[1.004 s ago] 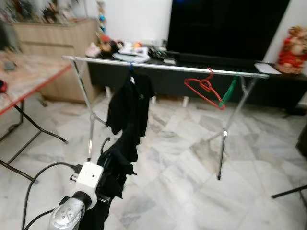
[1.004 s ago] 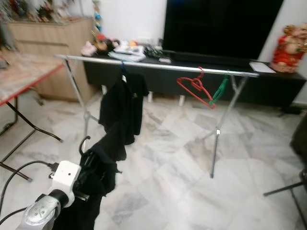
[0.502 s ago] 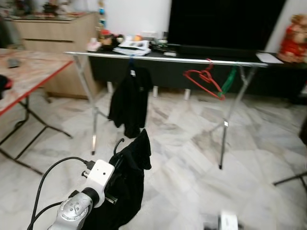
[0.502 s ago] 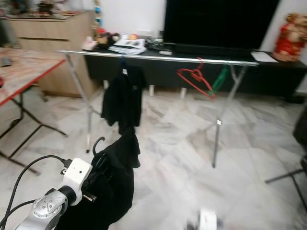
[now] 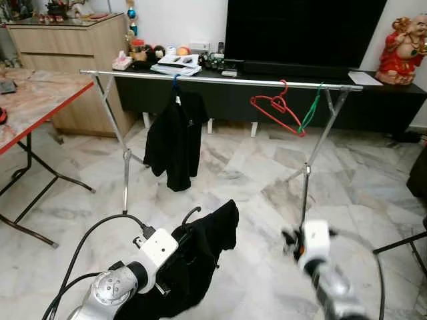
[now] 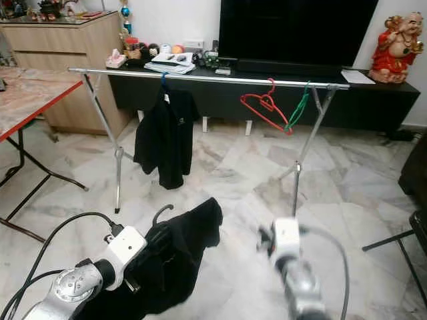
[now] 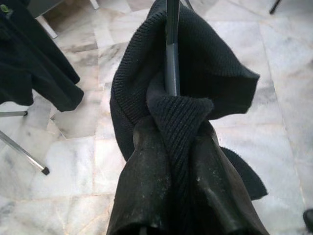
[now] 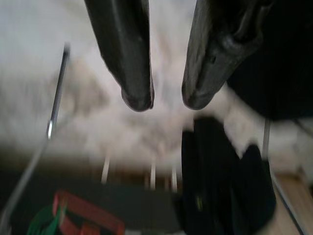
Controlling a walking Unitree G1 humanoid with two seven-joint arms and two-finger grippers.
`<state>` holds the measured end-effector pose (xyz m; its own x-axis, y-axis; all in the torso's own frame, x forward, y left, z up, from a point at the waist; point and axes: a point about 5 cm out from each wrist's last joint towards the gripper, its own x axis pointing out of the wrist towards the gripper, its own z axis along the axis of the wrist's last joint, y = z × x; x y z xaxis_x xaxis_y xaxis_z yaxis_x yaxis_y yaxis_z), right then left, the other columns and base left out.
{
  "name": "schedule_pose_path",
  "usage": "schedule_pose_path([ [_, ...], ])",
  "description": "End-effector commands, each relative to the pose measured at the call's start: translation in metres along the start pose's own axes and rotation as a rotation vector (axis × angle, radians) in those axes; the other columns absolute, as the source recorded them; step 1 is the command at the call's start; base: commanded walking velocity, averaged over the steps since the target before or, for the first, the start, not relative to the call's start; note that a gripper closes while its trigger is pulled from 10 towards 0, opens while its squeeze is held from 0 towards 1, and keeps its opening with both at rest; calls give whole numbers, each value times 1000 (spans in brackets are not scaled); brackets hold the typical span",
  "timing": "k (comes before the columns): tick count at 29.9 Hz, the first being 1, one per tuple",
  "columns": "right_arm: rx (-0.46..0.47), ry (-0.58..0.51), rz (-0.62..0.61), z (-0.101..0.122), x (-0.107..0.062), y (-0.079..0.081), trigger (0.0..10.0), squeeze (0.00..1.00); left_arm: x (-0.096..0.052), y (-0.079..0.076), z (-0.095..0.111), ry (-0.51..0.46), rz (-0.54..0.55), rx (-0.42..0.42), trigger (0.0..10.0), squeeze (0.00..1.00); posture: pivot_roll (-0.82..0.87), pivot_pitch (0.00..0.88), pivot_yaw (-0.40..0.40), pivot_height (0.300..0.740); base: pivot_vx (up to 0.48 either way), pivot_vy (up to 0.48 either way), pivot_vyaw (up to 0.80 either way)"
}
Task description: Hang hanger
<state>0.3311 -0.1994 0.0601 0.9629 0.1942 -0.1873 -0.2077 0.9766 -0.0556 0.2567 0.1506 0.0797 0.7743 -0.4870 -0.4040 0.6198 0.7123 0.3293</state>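
Left eye view: right hand (image 5: 291,241) newly up.

This is a living room in a home. The floor (image 5: 253,180) is of polished marble tiles, grey and white. Against the far wall stands a long low black cabinet (image 5: 373,107) with a large dark television (image 5: 303,30) on it, and beside the television a red and gold figurine (image 5: 402,40). Small household things (image 5: 175,61) lie on the cabinet. To the left is a light wooden sideboard (image 5: 70,60) with ornaments on top, and a folding table (image 5: 30,100) with a red edge. In the middle stands a metal clothes rack (image 5: 220,80) with a black shirt (image 5: 175,137) and a red hanger (image 5: 277,110) on it.
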Motion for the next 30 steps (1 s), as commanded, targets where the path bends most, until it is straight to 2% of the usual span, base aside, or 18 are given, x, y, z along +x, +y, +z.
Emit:
schedule_pose_path([
  [1, 6, -79, 130, 19, 4, 3, 10000, 0, 2, 1, 7, -20, -24, 52, 10000, 0, 97, 0, -37, 740, 0, 0, 0],
  [3, -23, -109, 213, 30, 6, 4, 10000, 0, 3, 1, 8, -22, -41, 61, 10000, 0, 98, 0, -42, 740, 0, 0, 0],
  [4, -64, -108, 292, 35, 7, 5, 10000, 0, 3, 2, 10, -25, -52, 61, 10000, 0, 98, 0, -43, 740, 0, 0, 0],
  [5, -64, -108, 292, 35, 7, 5, 10000, 0, 3, 2, 10, -25, -52, 61, 10000, 0, 98, 0, -43, 740, 0, 0, 0],
  [8, -189, -63, 564, 39, 3, 16, 10000, 0, 3, 2, 11, -20, -117, 88, 10000, 0, 104, 0, -56, 740, 0, 0, 0],
  [10, -224, -34, 639, 38, 0, 17, 10000, 0, 1, 4, 11, -18, -140, 102, 10000, 0, 109, 0, -60, 740, 0, 0, 0],
  [15, -277, 36, 749, 33, -4, 16, 10000, 0, -1, 8, 15, -26, -159, 125, 10000, 0, 120, 0, -68, 740, 0, 0, 0],
  [19, -313, 52, 784, 34, -5, 17, 10000, 0, -2, 9, 23, -50, -192, 139, 10000, 0, 121, 0, -75, 740, 0, 0, 0],
  [22, -291, 39, 842, 37, -5, 19, 10000, 0, -4, 5, 34, -88, -268, 155, 10000, 0, 126, 0, -82, 740, 0, 0, 0],
  [24, -296, 63, 923, 35, -8, 22, 10000, 0, -4, 4, 43, -112, -314, 196, 10000, 0, 128, 0, -86, 740, 0, 0, 0],
  [30, -302, 122, 1003, 33, -10, 24, 10000, 0, -2, 2, 50, -130, -374, 247, 10000, 0, 123, 0, -88, 740, 0, 0, 0],
])
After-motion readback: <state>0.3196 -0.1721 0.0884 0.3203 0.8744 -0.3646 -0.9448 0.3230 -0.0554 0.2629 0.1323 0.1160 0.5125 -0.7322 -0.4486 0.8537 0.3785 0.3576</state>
